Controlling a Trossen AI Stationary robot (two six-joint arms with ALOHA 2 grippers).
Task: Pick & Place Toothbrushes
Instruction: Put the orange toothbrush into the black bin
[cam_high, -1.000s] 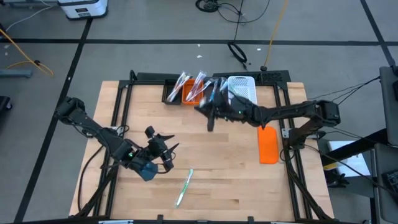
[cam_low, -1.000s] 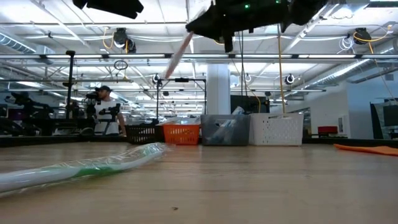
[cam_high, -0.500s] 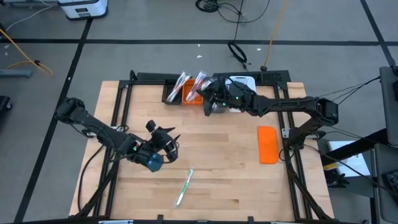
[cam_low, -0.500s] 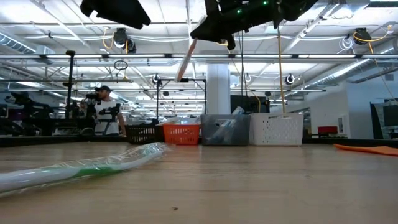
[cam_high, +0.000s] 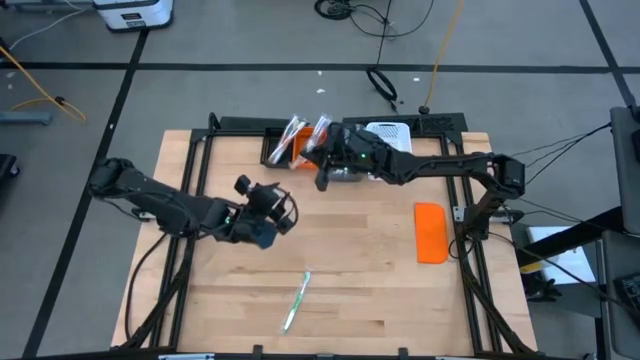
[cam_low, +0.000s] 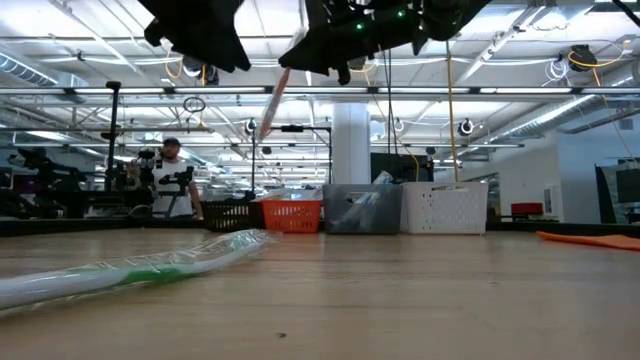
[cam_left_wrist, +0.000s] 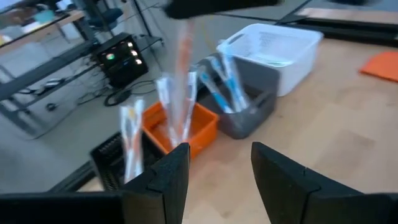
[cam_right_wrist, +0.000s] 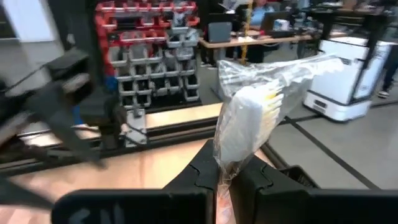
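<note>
sitting at table's back edge: orange bin (cam_high: 303, 153), grey bin (cam_left_wrist: 249, 107), white bin (cam_high: 392, 137) | lying flat near right edge: orange block (cam_high: 431, 232) | standing in room behind: person (cam_low: 170, 179)

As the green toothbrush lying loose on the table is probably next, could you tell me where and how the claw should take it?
Grip the green wrapped toothbrush near mid-length, coming straight down from above, fingers spanning its narrow width. It lies flat and alone on the bare table, slightly slanted, so nothing crowds either side. The left claw, open, is nearer.
</note>
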